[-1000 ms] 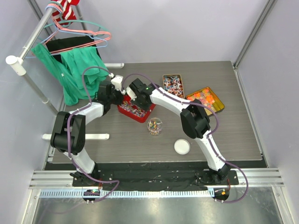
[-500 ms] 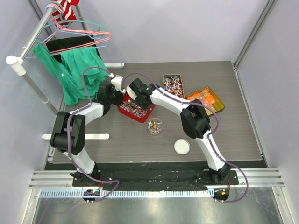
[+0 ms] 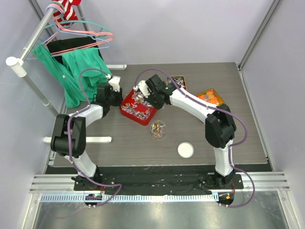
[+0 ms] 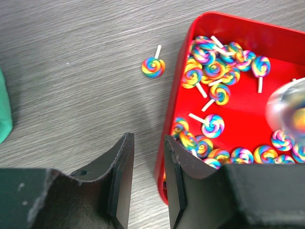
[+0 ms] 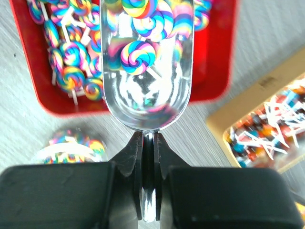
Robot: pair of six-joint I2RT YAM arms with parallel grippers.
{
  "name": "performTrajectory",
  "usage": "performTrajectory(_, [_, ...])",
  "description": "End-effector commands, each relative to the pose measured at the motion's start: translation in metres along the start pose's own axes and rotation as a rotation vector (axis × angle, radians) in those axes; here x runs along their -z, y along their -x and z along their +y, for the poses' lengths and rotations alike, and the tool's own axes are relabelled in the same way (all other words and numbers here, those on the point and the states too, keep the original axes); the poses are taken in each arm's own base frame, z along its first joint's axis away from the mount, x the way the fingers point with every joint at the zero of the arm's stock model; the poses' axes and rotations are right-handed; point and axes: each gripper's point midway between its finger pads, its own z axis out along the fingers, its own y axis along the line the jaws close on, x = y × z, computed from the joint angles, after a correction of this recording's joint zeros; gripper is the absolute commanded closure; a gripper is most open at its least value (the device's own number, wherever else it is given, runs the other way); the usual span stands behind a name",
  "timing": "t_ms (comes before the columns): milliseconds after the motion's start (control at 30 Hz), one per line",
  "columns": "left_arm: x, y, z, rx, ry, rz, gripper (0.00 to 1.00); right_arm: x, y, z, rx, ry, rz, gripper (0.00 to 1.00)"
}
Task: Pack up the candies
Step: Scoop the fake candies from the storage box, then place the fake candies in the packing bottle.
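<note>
The candies [image 3: 135, 108] are rainbow-swirl lollipops lying in a red tray [image 3: 125, 113]; they also show in the left wrist view [image 4: 209, 71]. My right gripper [image 5: 148, 136] is shut on the handle of a shiny metal scoop [image 5: 147, 81], which holds a few candies [image 5: 133, 55] above the tray [image 5: 214, 71]. My left gripper [image 4: 147, 140] is open by a narrow gap at the tray's left wall [image 4: 162, 171], and part of that wall shows in the gap. One candy [image 4: 153, 66] lies loose on the table. A small clear jar [image 3: 157, 129] holds some candies.
The jar's white lid [image 3: 186, 150] lies near the front. A gold tin of red-and-blue sweets [image 3: 177, 83] and one of orange pieces [image 3: 212, 98] stand at the back right. Green cloth [image 3: 78, 71] hangs from a rack on the left.
My right arm has swung to the right and the scoop has come up out of the tray with candies in it. My left gripper has shifted slightly left.
</note>
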Motion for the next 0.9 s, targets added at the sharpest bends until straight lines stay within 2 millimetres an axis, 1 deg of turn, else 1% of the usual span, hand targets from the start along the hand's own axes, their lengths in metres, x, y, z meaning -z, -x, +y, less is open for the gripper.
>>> performTrajectory(0, [0.013, 0.041, 0.002, -0.007, -0.015, -0.097, 0.66, 0.041, 0.018, -0.006, 0.02, 0.02, -0.142, 0.99])
performTrajectory(33, [0.015, 0.04, 0.002, -0.005, -0.019, -0.086, 0.66, 0.047, 0.015, -0.008, 0.029, 0.021, -0.148, 0.99])
performTrajectory(67, [0.016, 0.042, 0.003, -0.039, -0.019, -0.086, 0.66, 0.052, 0.013, -0.005, 0.046, 0.031, -0.154, 0.99])
performTrajectory(100, [0.018, 0.042, 0.002, -0.049, -0.027, -0.078, 0.66, 0.063, 0.006, -0.002, 0.057, 0.037, -0.164, 0.99])
performTrajectory(133, [0.019, 0.038, 0.002, -0.053, -0.03, -0.057, 0.66, 0.068, 0.002, 0.0, 0.072, 0.043, -0.166, 0.99])
performTrajectory(167, [0.021, 0.039, 0.003, -0.061, -0.031, -0.053, 0.66, 0.073, -0.003, 0.001, 0.098, 0.049, -0.165, 0.99])
performTrajectory(200, [0.022, 0.038, 0.003, -0.079, -0.035, -0.043, 0.66, 0.083, -0.01, 0.005, 0.107, 0.059, -0.175, 0.99])
performTrajectory(267, [0.025, 0.033, 0.006, -0.087, -0.024, -0.018, 0.66, 0.092, -0.023, 0.012, 0.141, 0.078, -0.162, 0.99])
performTrajectory(300, [0.026, 0.032, 0.006, -0.096, -0.024, -0.011, 0.66, 0.092, -0.034, 0.017, 0.151, 0.094, -0.14, 0.99])
performTrajectory(333, [0.027, 0.031, 0.007, -0.095, -0.018, -0.004, 0.66, 0.103, -0.038, 0.019, 0.162, 0.096, -0.149, 0.99])
performTrajectory(400, [0.029, 0.028, 0.008, -0.1, -0.018, 0.009, 0.66, 0.105, -0.053, 0.023, 0.188, 0.108, -0.123, 0.99])
performTrajectory(433, [0.031, 0.029, 0.009, -0.108, -0.013, 0.008, 0.66, 0.114, -0.057, 0.023, 0.197, 0.102, -0.124, 0.99])
performTrajectory(467, [0.033, 0.026, 0.009, -0.108, -0.017, 0.026, 0.66, 0.116, -0.062, 0.024, 0.212, 0.105, -0.113, 0.99])
performTrajectory(500, [0.035, 0.021, 0.008, -0.11, -0.022, 0.048, 0.66, 0.119, -0.072, 0.027, 0.235, 0.122, -0.083, 0.99])
performTrajectory(567, [0.038, 0.022, 0.008, -0.131, -0.027, 0.058, 0.66, 0.127, -0.078, 0.027, 0.26, 0.123, -0.069, 0.99])
performTrajectory(600, [0.041, 0.017, 0.008, -0.131, -0.028, 0.08, 0.66, 0.129, -0.082, 0.029, 0.272, 0.128, -0.059, 0.99])
performTrajectory(633, [0.042, 0.018, 0.008, -0.14, -0.029, 0.085, 0.66, 0.131, -0.089, 0.03, 0.293, 0.14, -0.034, 0.99])
performTrajectory(667, [0.044, 0.019, 0.01, -0.15, -0.019, 0.086, 0.66, 0.133, -0.092, 0.029, 0.303, 0.133, -0.02, 0.99])
performTrajectory(700, [0.046, 0.016, 0.011, -0.152, -0.015, 0.103, 0.66, 0.134, -0.099, 0.03, 0.322, 0.138, 0.006, 0.99])
performTrajectory(767, [0.05, 0.018, 0.012, -0.161, -0.007, 0.105, 0.66, 0.132, -0.107, 0.027, 0.347, 0.117, 0.057, 0.99])
performTrajectory(833, [0.053, 0.017, 0.012, -0.165, -0.008, 0.112, 0.66, 0.132, -0.114, 0.031, 0.386, 0.126, 0.104, 0.99])
performTrajectory(867, [0.055, 0.019, 0.012, -0.168, -0.008, 0.109, 0.66, 0.13, -0.119, 0.024, 0.4, 0.091, 0.147, 0.99])
